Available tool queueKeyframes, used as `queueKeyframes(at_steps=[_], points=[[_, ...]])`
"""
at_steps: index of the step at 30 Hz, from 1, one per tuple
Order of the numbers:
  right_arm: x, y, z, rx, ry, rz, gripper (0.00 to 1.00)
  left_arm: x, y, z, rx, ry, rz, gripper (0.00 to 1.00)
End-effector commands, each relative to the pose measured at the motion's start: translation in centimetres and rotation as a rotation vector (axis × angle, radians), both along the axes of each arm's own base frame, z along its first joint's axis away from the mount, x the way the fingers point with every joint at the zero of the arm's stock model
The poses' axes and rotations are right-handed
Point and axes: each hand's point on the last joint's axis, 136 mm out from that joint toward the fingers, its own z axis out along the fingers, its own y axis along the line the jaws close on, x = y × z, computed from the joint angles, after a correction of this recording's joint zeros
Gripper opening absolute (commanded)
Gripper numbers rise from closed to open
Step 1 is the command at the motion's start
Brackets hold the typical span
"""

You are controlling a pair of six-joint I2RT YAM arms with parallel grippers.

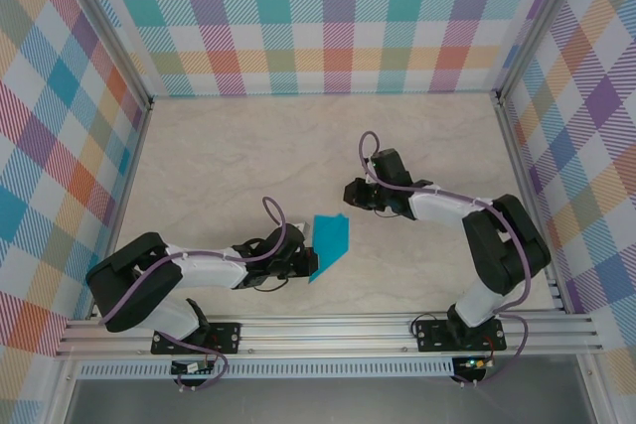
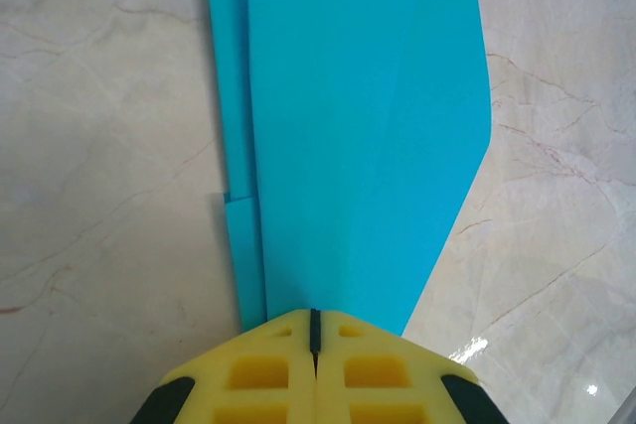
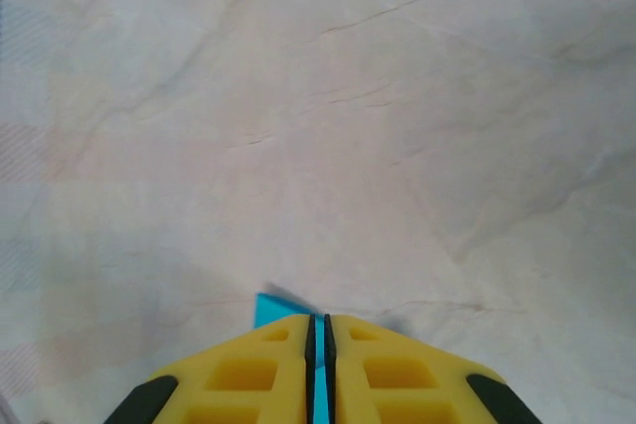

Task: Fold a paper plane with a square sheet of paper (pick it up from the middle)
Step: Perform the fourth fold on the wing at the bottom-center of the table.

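The square sheet of paper [image 1: 330,243] is teal and folded into a narrow, layered shape with one slanted end. My left gripper [image 1: 304,257] is shut on its near edge, and the sheet [image 2: 363,126] stretches away from the yellow fingertips [image 2: 268,345] over the table. My right gripper [image 1: 350,193] moves through the air just beyond the sheet's far corner. Its jaws are almost together with a thin slit between them. A teal corner [image 3: 273,309] pokes out past the left fingertip, and teal shows in the slit. The right gripper is not pinching the paper.
The table [image 1: 248,156] is pale marble-patterned, fenced by checked walls at the back and both sides. An aluminium rail [image 1: 328,330] carries both arm bases along the near edge.
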Motion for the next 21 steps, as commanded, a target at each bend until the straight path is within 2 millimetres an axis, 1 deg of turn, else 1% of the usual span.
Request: queueKeyframes(at_steps=[1, 7, 9, 11, 12, 15, 17, 21], points=[[-3.8, 2.4, -0.5, 0.036, 0.047, 0.098, 0.13, -6.1, 7.9, -6.5, 0.343, 0.245, -0.033, 0.0], [-8.8, 5.9, -3.0, 0.051, 0.14, 0.182, 0.12, -5.8, 7.6, -6.2, 0.338, 0.239, -0.03, 0.0], [-9.9, 6.3, -4.0, 0.017, 0.151, 0.184, 0.11, -5.6, 7.4, -6.0, 0.331, 0.236, -0.026, 0.0], [-10.6, 6.4, -4.8, 0.017, 0.171, 0.18, 0.1, -5.5, 7.3, -6.0, 0.327, 0.233, -0.023, 0.0], [-10.7, 6.0, -5.6, -0.003, 0.191, 0.167, 0.1, -5.4, 7.3, -6.0, 0.326, 0.231, -0.02, 0.0], [-11.0, 5.7, -7.3, -0.03, 0.221, 0.158, 0.1, -5.4, 7.2, -6.0, 0.326, 0.231, -0.019, 0.0], [-11.0, 5.5, -7.9, -0.049, 0.236, 0.151, 0.09, -5.4, 7.3, -6.1, 0.33, 0.234, -0.021, 0.0], [-10.5, 4.0, -8.7, -0.133, 0.227, 0.093, 0.09, -5.5, 7.3, -6.2, 0.332, 0.239, -0.019, 0.0]])
